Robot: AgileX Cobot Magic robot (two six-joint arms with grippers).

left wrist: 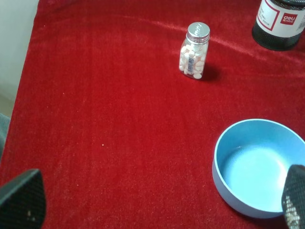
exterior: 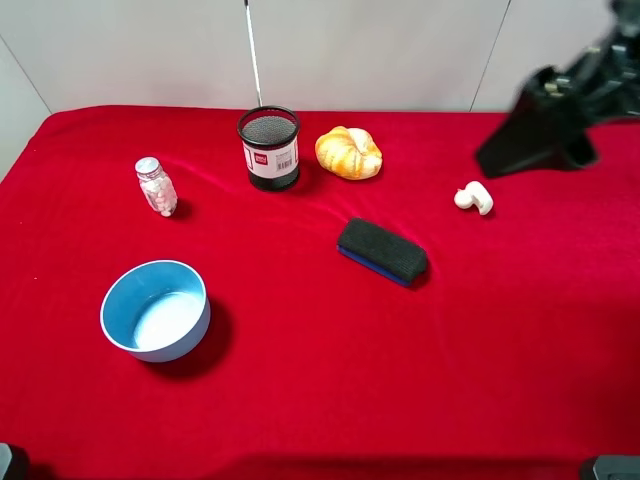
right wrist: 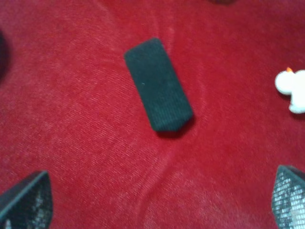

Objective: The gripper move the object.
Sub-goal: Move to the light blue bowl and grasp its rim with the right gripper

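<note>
We're over a table [exterior: 500, 380] draped in red velvet, with a pale wall behind it. The light-blue bowl [exterior: 155, 310] sits upright and empty on the near-left part of the cloth, and in the high view nothing is touching it. We judge the job as not yet begun: no grip, no lift, the whole move left to do.

On the left wrist camera, the left end effector [left wrist: 157, 202] shows its two fingertips far apart at the frame's edges, spread wide and holding nothing. The bowl lies off towards one fingertip, not between the two, so we'd say it needs lining up first.

The right end effector [right wrist: 157, 205] hangs above the cloth, jaws wide too and empty. A black felt eraser [right wrist: 159, 86] lies below it and a small white figurine [right wrist: 290, 90] off to one side, both well apart from the bowl.

Farther back we have a pill bottle [exterior: 156, 187], the nearest neighbour to the bowl but apart from it. Then come the black mesh cup [exterior: 269, 148] and a bread roll [exterior: 348, 152] just beside it. Nothing stands right against the bowl, so we see no real obstacle to a grasp.
</note>
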